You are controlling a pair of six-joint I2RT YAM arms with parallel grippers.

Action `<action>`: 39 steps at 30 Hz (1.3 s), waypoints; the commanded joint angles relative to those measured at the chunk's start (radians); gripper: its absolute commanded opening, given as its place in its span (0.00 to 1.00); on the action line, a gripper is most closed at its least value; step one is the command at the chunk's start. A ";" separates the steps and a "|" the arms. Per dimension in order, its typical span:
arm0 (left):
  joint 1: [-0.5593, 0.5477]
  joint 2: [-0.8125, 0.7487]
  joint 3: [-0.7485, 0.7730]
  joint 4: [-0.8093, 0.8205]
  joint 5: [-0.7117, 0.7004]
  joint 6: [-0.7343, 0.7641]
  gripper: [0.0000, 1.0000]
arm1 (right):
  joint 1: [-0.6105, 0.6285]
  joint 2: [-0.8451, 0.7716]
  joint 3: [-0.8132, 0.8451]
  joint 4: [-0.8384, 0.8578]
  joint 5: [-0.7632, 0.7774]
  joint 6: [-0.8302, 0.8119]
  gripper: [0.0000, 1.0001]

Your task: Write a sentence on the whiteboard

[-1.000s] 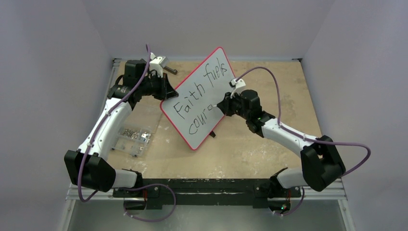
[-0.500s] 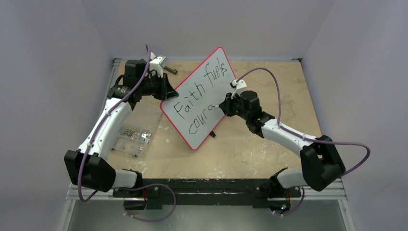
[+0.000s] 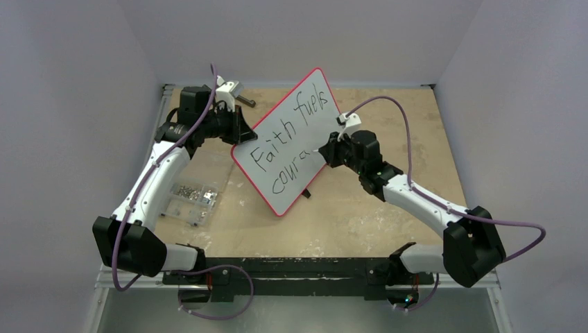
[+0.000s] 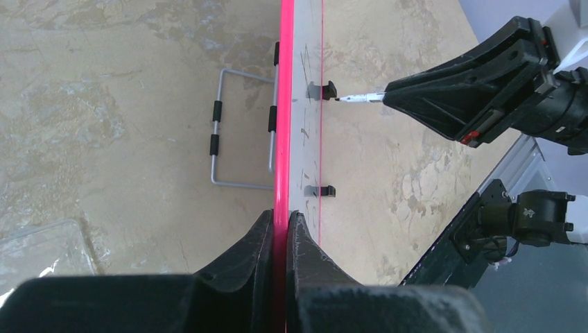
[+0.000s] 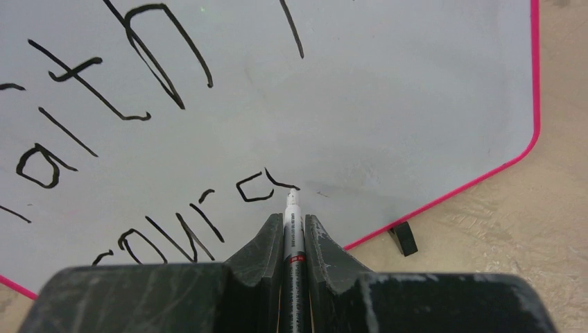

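Observation:
The whiteboard (image 3: 288, 197), white with a red rim, stands tilted on edge in the middle of the table. My left gripper (image 3: 240, 134) is shut on its left rim, and the left wrist view shows the red rim (image 4: 285, 104) pinched between the jaws (image 4: 281, 219). The sentence (image 3: 288, 142) reads "Faith fuels" above "coura" in black strokes (image 5: 159, 69). My right gripper (image 5: 293, 220) is shut on a thin marker (image 5: 292, 239), whose tip is held off the board just right of the "a". From above, this gripper (image 3: 324, 149) sits at the board's right side.
A clear plastic box of small parts (image 3: 193, 195) lies left of the board. A grey wire stand (image 4: 239, 132) is on the table behind the board. A white and dark object (image 3: 229, 89) sits at the back left corner. Walls close in on three sides.
The right gripper has moved the marker rightward along the second line, finishing the "a" of "coura". Its elbow has swung right. The left arm and the board have stayed put.

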 commanded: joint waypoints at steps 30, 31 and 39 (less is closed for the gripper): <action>0.009 -0.030 0.008 0.036 -0.087 0.043 0.00 | -0.044 0.124 0.175 0.044 -0.036 -0.010 0.00; 0.009 -0.030 0.008 0.036 -0.087 0.043 0.00 | -0.045 0.124 0.173 0.049 -0.046 -0.021 0.00; 0.009 -0.029 0.006 0.036 -0.087 0.043 0.00 | -0.044 0.121 0.150 0.055 -0.102 -0.033 0.00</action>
